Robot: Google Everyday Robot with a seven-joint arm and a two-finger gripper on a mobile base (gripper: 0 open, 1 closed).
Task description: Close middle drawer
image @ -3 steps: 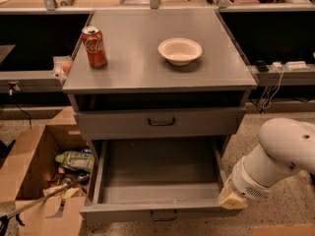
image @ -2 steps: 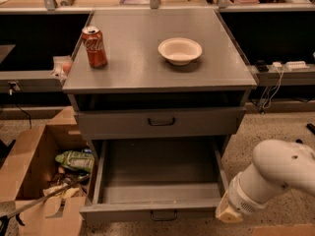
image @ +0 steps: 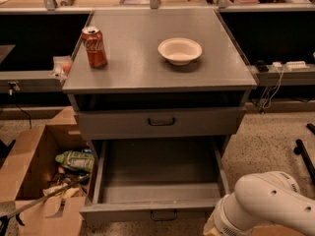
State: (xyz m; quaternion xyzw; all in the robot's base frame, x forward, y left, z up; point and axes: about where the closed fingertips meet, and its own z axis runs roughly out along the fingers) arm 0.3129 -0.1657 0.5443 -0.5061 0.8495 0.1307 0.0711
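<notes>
The middle drawer (image: 160, 168) is a wide grey metal drawer pulled far out of the cabinet. Its deep tray shows bare, and a small dark handle (image: 164, 214) sits on its front panel. Above it is a shut grey drawer with a flat front and a black handle (image: 161, 121). My white arm (image: 266, 203) comes in at the bottom right. My gripper (image: 210, 228) is low at the frame's bottom edge, just in front of the open drawer's front panel, near its right end, and mostly cut off.
A red cola can (image: 94, 46) and a white bowl (image: 179, 50) stand on the cabinet top (image: 147, 73). An open cardboard box (image: 34, 181) with rubbish stands on the floor to the left. Cables and a black bar (image: 304, 156) lie to the right.
My arm and gripper have moved down and to the left, in front of the open drawer's front right corner. The drawer has not moved.
</notes>
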